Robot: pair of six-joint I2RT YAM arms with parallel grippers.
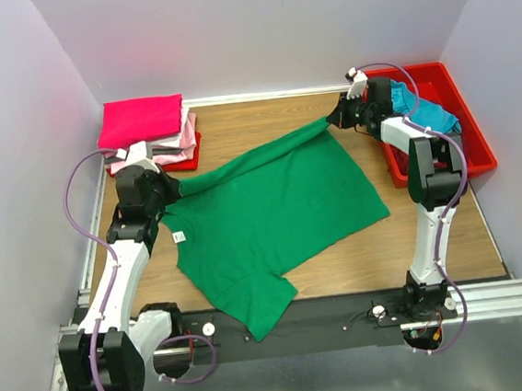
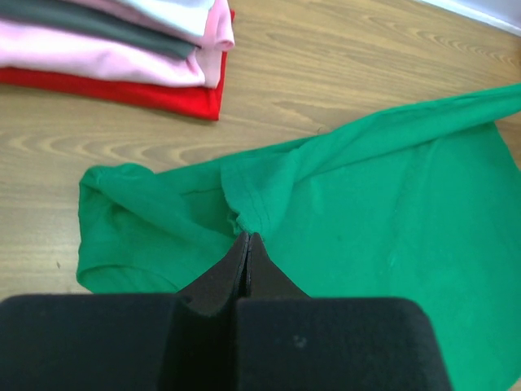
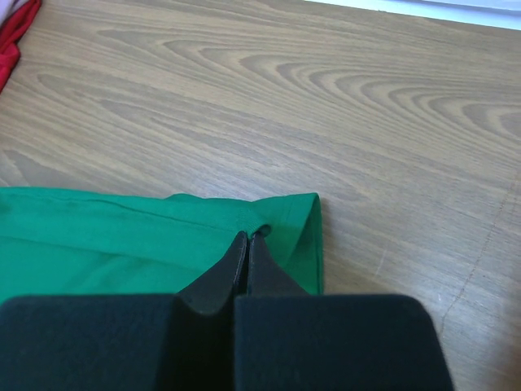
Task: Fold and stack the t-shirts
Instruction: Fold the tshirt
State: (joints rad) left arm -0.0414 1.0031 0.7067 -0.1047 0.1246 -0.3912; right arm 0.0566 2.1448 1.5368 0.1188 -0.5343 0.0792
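we see our left pincer (image 2: 247,238) clamped on a bunched fold of the bright green t-shirt (image 1: 280,203) near its sleeve, and our right pincer (image 3: 248,238) pinched tight on a hem corner. between the two pincers the shirt's far edge runs stretched; the rest lies spread on the worktop (image 1: 432,244), nearer the arm bases. just beyond the left pincer sits a stack of folded t-shirts (image 1: 149,132), hot pink on top. right of the right pincer, a red bin (image 1: 474,152) holds a teal t-shirt (image 1: 424,113).
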